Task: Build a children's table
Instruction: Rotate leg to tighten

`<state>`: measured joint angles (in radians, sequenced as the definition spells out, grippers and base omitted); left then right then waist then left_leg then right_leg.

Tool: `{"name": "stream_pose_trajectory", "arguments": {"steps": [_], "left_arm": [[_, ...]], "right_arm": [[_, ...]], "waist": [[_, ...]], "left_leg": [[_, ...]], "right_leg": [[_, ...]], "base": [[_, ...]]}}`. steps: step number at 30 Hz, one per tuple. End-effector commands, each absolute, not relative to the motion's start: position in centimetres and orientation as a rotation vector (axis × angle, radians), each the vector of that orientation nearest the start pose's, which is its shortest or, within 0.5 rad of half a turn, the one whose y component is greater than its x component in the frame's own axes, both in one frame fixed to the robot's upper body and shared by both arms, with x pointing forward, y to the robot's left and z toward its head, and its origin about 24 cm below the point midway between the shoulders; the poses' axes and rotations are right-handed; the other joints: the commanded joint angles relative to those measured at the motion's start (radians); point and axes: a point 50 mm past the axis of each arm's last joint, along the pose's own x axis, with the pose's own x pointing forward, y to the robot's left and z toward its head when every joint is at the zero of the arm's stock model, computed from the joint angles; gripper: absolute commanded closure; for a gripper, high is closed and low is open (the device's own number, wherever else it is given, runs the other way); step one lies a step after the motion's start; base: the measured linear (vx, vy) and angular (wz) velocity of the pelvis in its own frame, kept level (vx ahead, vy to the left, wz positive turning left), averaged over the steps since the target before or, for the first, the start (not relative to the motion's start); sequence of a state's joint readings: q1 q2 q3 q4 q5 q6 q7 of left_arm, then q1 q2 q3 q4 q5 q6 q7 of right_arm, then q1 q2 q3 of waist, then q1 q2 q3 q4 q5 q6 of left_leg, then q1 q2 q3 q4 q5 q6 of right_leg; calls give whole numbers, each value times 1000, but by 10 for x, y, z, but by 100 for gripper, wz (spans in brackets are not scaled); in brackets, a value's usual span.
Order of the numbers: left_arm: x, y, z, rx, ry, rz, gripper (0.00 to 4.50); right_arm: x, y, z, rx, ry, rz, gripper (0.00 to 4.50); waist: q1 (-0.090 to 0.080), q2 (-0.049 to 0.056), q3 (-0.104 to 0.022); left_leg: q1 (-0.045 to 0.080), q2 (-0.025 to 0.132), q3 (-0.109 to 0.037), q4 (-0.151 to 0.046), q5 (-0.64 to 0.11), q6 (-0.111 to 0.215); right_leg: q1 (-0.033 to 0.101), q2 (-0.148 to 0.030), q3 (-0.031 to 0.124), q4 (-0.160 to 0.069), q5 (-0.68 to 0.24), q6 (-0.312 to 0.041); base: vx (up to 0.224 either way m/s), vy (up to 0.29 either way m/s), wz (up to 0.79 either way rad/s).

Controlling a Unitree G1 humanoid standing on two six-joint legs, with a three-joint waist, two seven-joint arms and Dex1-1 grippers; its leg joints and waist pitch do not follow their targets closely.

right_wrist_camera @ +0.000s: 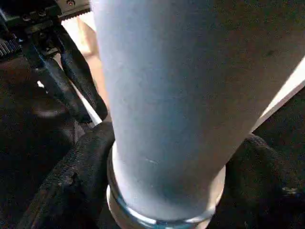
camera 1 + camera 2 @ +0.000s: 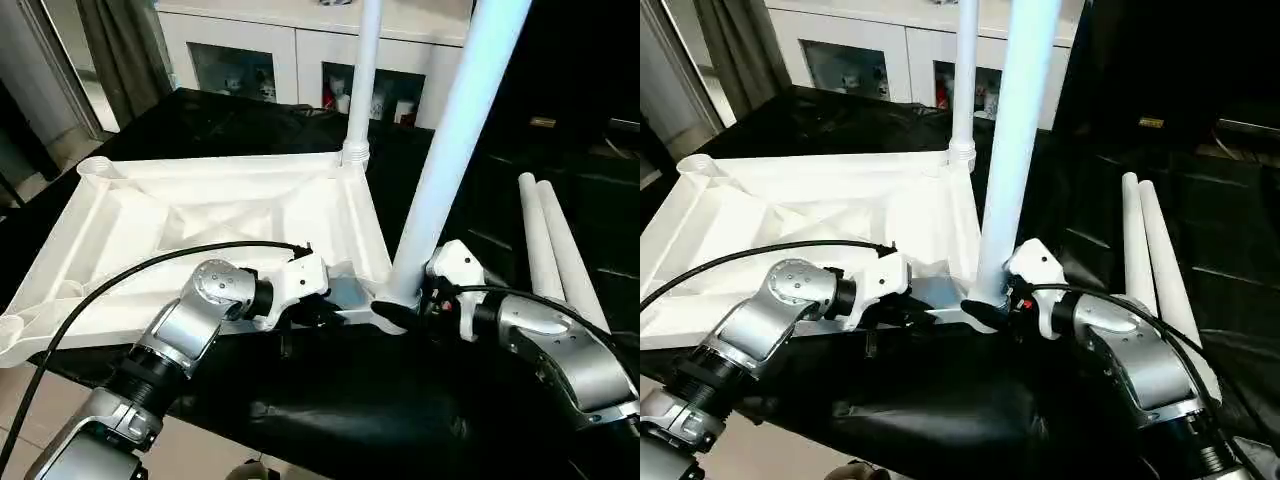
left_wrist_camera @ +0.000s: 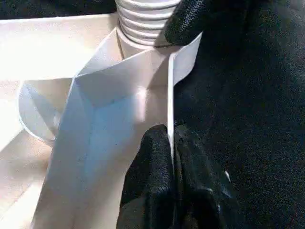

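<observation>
The white table top (image 2: 200, 215) lies upside down on the black cloth, ribbed underside up. One leg (image 2: 362, 80) stands upright in its far right corner socket. A second leg (image 2: 455, 150) stands slightly tilted at the near right corner, and my right gripper (image 2: 400, 312) is shut around its base, with a finger (image 1: 71, 183) on either side of the tube (image 1: 181, 95). My left gripper (image 2: 325, 305) is shut on the top's thin near rim (image 3: 170, 95), close beside that corner. Two more legs (image 2: 552, 250) lie side by side on the right.
A white cabinet (image 2: 300, 45) with glass-fronted shelves stands behind the black-covered work surface (image 2: 350, 400). A grey curtain (image 2: 120, 45) hangs at the back left. A black cable (image 2: 120, 280) loops over my left forearm. Bare floor shows at the lower left.
</observation>
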<state>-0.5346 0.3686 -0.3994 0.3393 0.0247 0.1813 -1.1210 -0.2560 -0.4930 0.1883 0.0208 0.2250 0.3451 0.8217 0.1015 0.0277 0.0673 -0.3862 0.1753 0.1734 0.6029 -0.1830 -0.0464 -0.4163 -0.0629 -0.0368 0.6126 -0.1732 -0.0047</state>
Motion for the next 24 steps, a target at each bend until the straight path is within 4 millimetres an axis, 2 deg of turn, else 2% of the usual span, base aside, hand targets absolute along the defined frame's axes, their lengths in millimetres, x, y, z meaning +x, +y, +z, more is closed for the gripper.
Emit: {"name": "stream_pose_trajectory", "arguments": {"steps": [1, 4, 8, 12, 13, 15, 16, 17, 18, 20, 21, 23, 24], "left_arm": [[300, 93, 77, 507, 286, -1419, 450], [300, 93, 76, 507, 289, -1420, 450], [300, 92, 76, 502, 292, -1418, 450], [305, 93, 73, 485, 315, -1357, 450], [309, 91, 71, 461, 326, -1303, 450], [311, 90, 71, 453, 328, -1287, 450], [320, 85, 68, 427, 333, -1192, 450], [320, 85, 68, 427, 333, -1192, 450], [332, 75, 66, 395, 349, -1061, 450], [337, 71, 65, 374, 364, -999, 450], [343, 66, 64, 354, 378, -925, 450], [351, 56, 63, 315, 401, -817, 450], [353, 49, 63, 297, 406, -783, 450]], "right_arm": [[275, -164, 68, -222, 294, 936, 146], [274, -164, 66, -215, 301, 930, 169], [273, -163, 62, -192, 309, 912, 173], [278, -163, 52, -129, 317, 792, 175], [283, -164, 45, -72, 333, 692, 175], [284, -164, 43, -53, 340, 659, 175], [291, -165, 35, 22, 355, 494, 176], [291, -165, 35, 22, 355, 494, 176], [300, -165, 23, 58, 381, 293, 176], [303, -163, 19, 69, 393, 229, 176], [307, -161, 15, 83, 405, 152, 176], [313, -153, 10, 151, 419, 51, 176], [318, -148, 8, 186, 424, 0, 176]], "waist": [[4, -4, -80], [4, -4, -81], [3, -4, -79], [-3, -4, -79], [-8, -6, -77], [-9, -8, -78], [-10, -8, -76], [-12, -5, -73], [-15, -5, -73], [-17, -7, -73], [-17, -6, -71], [-15, -5, -69], [-19, -4, -67]], "left_leg": [[13, 47, -14, -62, -127, 59], [14, 47, -15, -63, -129, 58], [15, 47, -15, -63, -140, 54], [14, 45, -14, -64, -143, 46], [14, 44, -14, -65, -147, 42], [16, 43, -15, -66, -163, 31], [16, 44, -15, -68, -170, 25], [17, 41, -12, -67, -177, 22], [19, 38, -15, -68, -202, -4], [22, 37, -16, -71, -216, -19], [27, 38, -16, -73, -228, -24], [27, 37, -15, -74, -246, -20], [32, 33, -16, -74, -284, -22]], "right_leg": [[61, -74, 38, -58, -84, -252], [62, -73, 38, -57, -81, -254], [62, -74, 38, -59, -96, -253], [61, -74, 37, -60, -103, -257], [60, -74, 37, -61, -115, -256], [61, -73, 36, -65, -154, -247], [60, -73, 37, -67, -170, -239], [54, -72, 38, -72, -188, -238], [52, -75, 36, -76, -252, -224], [54, -75, 35, -80, -284, -211], [50, -73, 36, -85, -300, -199], [50, -74, 37, -89, -304, -195], [45, -77, 35, -97, -359, -189]], "base": [[0, 0, 0], [0, 0, 0], [0, 0, 0], [0, 0, 0], [0, 0, 0], [0, 0, 0], [0, 0, 0], [0, 0, 0], [0, 0, 0], [0, 0, 0], [0, 0, 0], [0, 0, 0], [0, 0, 0]]}}
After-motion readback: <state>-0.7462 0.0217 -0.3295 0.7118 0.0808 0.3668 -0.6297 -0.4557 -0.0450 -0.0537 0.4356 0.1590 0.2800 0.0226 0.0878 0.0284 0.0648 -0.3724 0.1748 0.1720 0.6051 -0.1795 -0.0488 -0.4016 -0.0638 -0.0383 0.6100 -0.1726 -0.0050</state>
